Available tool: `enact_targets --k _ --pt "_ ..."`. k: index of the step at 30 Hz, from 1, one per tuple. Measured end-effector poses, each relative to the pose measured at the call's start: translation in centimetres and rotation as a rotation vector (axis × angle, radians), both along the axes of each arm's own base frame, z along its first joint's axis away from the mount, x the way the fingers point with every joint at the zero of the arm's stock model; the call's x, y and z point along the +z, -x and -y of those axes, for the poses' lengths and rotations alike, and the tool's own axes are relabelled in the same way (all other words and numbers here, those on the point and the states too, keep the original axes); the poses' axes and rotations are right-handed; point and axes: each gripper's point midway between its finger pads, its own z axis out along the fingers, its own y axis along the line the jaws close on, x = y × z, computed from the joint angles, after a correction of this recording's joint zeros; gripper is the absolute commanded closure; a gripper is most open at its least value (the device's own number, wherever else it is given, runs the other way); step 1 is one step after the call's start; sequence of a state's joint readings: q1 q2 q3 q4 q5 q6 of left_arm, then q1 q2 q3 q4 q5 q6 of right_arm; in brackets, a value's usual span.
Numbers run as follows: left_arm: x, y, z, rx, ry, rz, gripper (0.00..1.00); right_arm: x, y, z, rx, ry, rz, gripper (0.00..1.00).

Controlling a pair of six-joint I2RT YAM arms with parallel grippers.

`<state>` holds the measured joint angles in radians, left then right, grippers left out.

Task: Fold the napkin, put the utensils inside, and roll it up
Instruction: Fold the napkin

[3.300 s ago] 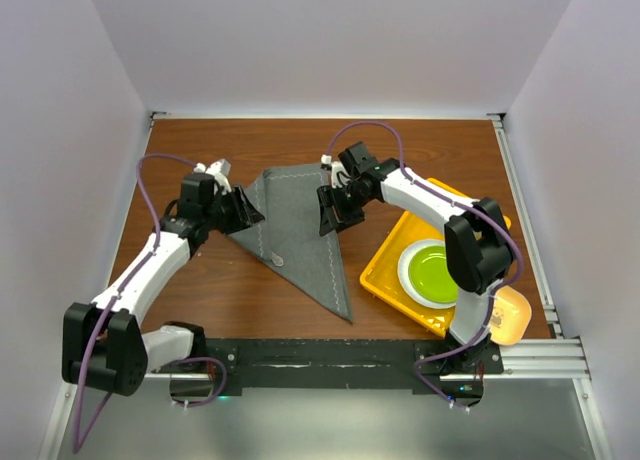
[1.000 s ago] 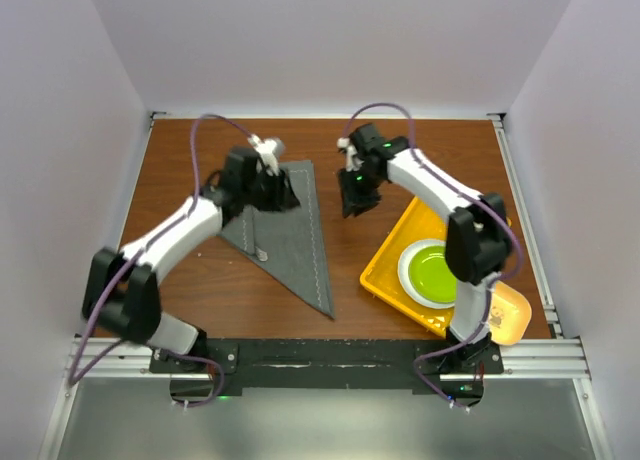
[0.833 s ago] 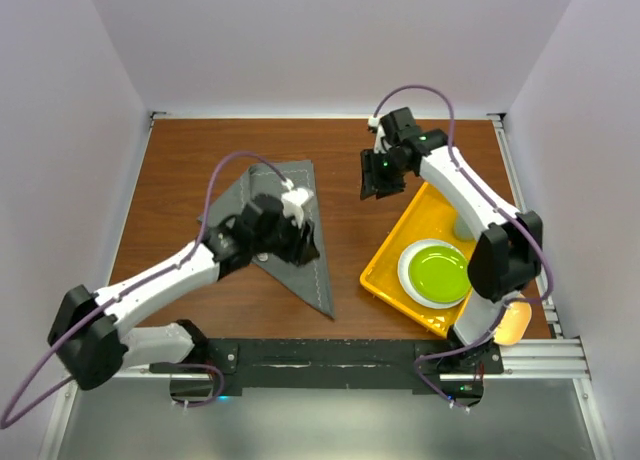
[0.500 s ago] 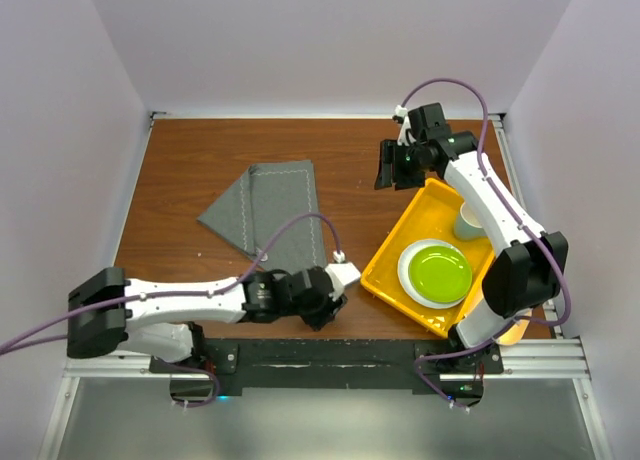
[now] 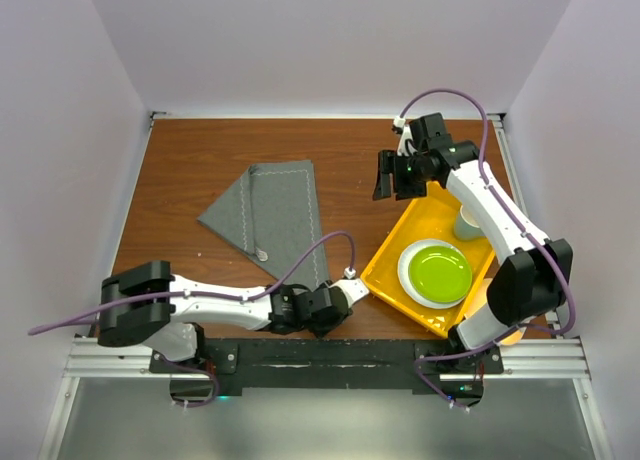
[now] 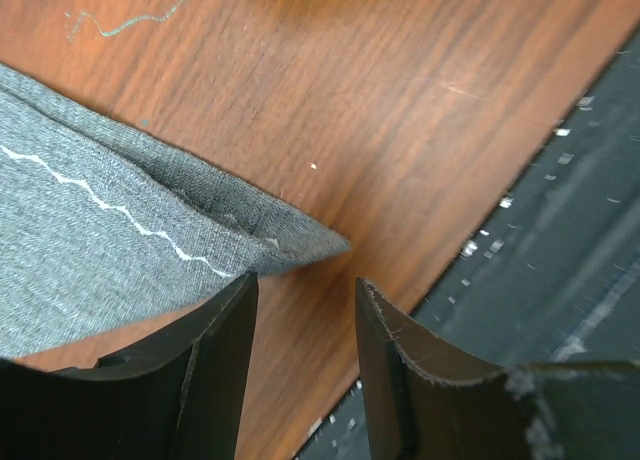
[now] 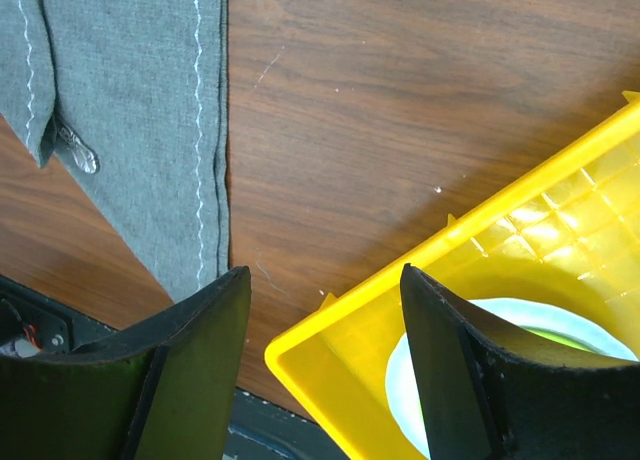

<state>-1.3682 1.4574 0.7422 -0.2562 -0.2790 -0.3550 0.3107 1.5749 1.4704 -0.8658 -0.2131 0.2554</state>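
- Napkin (image 5: 275, 205): dark grey, folded to a long triangle, flat on the wooden table (image 5: 190, 160), left of centre. Its wide end is towards the far side and its narrow tip runs to the near edge.
- Pale stitched line visible along the napkin's edges in both wrist views.
- Utensil (image 5: 260, 251): only a small silvery end shows, poking out from under a folded flap on the napkin's left side. The rest is hidden in the cloth.
- Left gripper (image 6: 300, 315): low at the near edge of the table, right at the napkin's tip. Jaws are parted by a narrow gap with nothing pinched. The tip lies just ahead of the gap.
- Right gripper (image 7: 325, 360): jaws spread wide, holding nothing, over bare wood between the napkin and the yellow tray (image 5: 398, 242).
- Tray sits right of the napkin, apart from it, and holds a green plate (image 5: 436, 272) and a pale mug (image 5: 467, 223).
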Motion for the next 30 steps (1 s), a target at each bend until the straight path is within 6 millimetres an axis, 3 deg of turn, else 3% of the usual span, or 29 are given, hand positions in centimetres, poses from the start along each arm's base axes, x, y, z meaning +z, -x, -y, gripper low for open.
enact_targets --k 5,7,8,12,14,17,21,27,30 --pt "-1.8 -0.3 -0.1 0.010 -0.048 0.004 0.54 -0.3 0.2 -0.2 0.010 -0.014 -0.009 0.34" --pt "-1.8 -0.4 0.2 0.014 -0.037 0.011 0.64 -0.3 0.2 -0.2 0.012 -0.017 -0.012 0.34" --pt "-1.8 -0.5 0.3 0.017 -0.033 0.015 0.75 -0.4 0.3 -0.3 0.014 -0.020 -0.013 0.34" --pt "-1.7 -1.2 0.2 0.044 -0.039 0.045 0.94 -0.5 0.4 -0.5 0.024 -0.030 -0.020 0.31" --pt "-1.7 -1.5 0.0 0.059 -0.040 0.048 1.00 -0.5 0.5 -0.6 0.029 -0.034 -0.020 0.31" --pt "-1.2 -2.1 -0.3 0.092 -0.029 0.044 1.00 -0.4 0.6 -0.8 0.043 -0.045 -0.022 0.32" --pt "1.4 -4.5 -1.2 0.188 0.046 0.040 1.00 -0.6 0.6 -0.9 0.050 -0.050 -0.025 0.32" --pt "9.0 -10.1 -4.2 0.399 0.295 0.085 1.00 -1.2 0.9 -1.2 0.066 -0.059 -0.045 0.32" --pt "11.6 -12.4 -6.3 0.490 0.379 0.114 1.00 -1.4 0.8 -1.4 0.074 -0.065 -0.051 0.32"
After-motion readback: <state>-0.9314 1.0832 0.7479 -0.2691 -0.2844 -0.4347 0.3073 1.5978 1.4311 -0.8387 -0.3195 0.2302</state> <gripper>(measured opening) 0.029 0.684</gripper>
